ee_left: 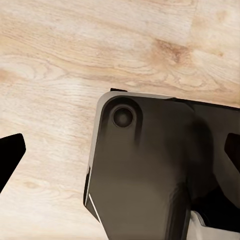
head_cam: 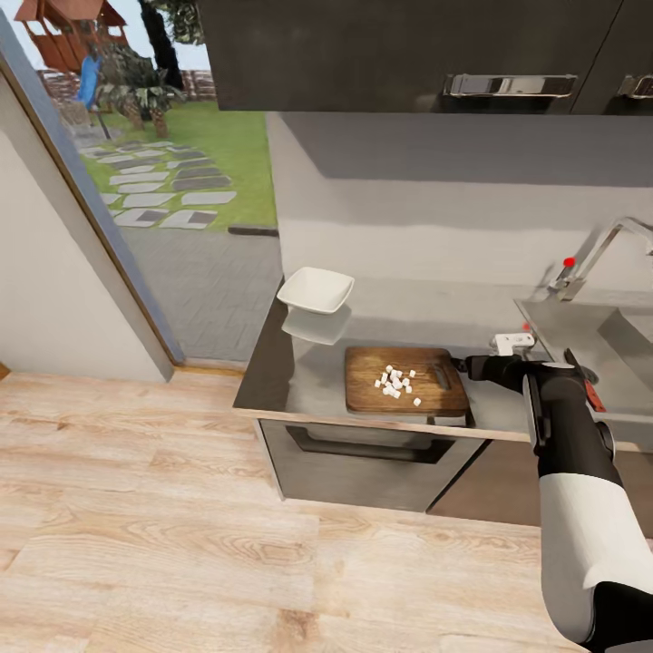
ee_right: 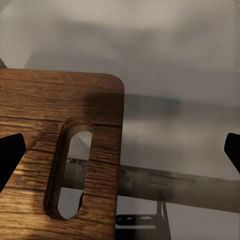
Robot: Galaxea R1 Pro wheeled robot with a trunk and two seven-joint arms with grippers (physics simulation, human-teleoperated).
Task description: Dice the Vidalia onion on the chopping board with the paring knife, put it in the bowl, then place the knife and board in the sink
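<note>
The board (head_cam: 405, 381) lies at frame centre on the countertop (head_cam: 299, 376), near its front edge, with white diced onion (head_cam: 395, 382) piled on its middle. The white bowl (head_cam: 316, 290) sits behind and to the left of it, apart from it. The sink (head_cam: 626, 340) is at the right edge, under its faucet (head_cam: 603, 249).

The right gripper (head_cam: 464, 365) reaches in from the lower right to the board's slotted end. In the right wrist view its fingertips (ee_right: 11, 152) stand wide apart, released, with the slot (ee_right: 70, 167) between them.

In the left wrist view the left gripper (ee_left: 120, 150) is spread open over the wooden floor (ee_left: 75, 50).
</note>
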